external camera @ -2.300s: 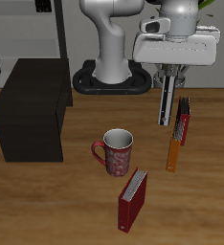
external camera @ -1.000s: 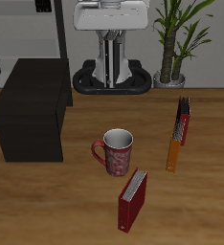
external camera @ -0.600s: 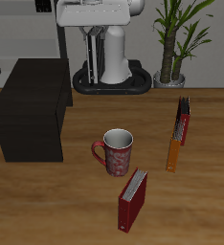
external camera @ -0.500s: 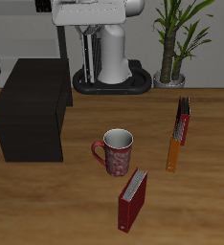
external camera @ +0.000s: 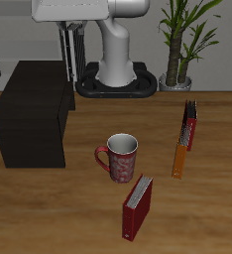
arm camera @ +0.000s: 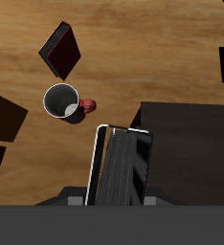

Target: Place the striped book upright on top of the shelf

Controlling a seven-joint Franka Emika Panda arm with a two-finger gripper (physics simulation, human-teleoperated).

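Gripper (external camera: 71,40): clenched on the striped book (external camera: 71,57), which hangs upright, high by the right edge of the shelf (external camera: 34,104). Task part done by the look of it: book lifted and carried over, lowering and release outstanding. Mug (external camera: 119,157) on table beyond.

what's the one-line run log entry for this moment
phase: carry | gripper: shut on striped book, held upright | position: above right edge of shelf | book not yet placed
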